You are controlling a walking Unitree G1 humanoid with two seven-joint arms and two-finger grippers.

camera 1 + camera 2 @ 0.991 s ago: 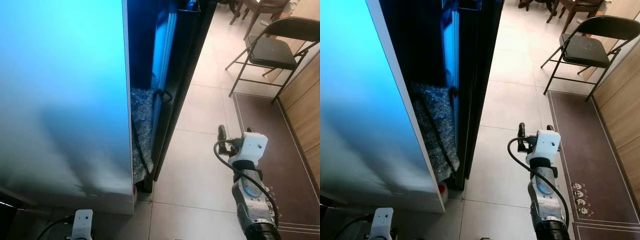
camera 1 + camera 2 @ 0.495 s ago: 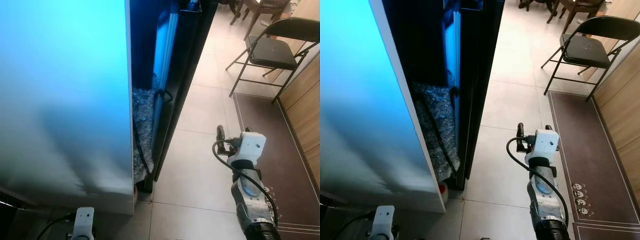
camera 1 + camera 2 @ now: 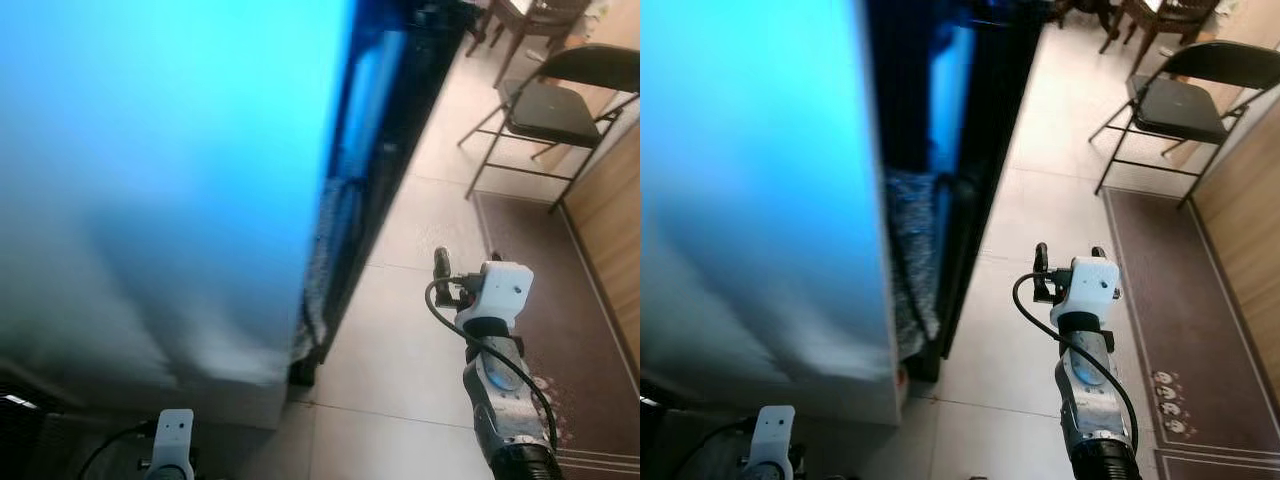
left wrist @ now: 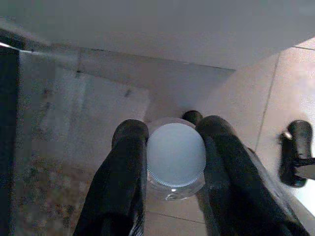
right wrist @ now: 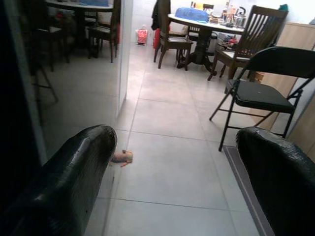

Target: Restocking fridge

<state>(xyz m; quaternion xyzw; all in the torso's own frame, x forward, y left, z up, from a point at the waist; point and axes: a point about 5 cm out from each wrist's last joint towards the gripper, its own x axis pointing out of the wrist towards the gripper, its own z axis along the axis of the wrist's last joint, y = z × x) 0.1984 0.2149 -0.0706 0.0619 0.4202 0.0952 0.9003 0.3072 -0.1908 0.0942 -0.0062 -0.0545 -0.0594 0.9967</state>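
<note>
The bottle (image 4: 175,160), clear with a pale ribbed screw cap, sits clamped between the two black fingers (image 4: 123,172) of the left gripper (image 4: 174,162), seen cap-on in the left wrist view, carried low over the tiled floor (image 3: 1035,200) near the foot of the fridge. The right gripper (image 3: 1068,262) hangs in front of the robot with its fingers spread wide and nothing between them, pointing out over the tiles toward the black folding chair (image 3: 1175,105) and a brown mat (image 3: 1180,300). Just left of it stands the fridge door (image 3: 760,190), a big blue-lit panel, slightly blurred, with the dark interior (image 3: 930,170) showing as a narrow gap beside it.

The step in hand looks like bringing the bottle to a shelf. Doing it well likely means keeping the grip firm on the bottle's neck, holding it upright, and using the free right gripper to widen the door before reaching in.
</note>
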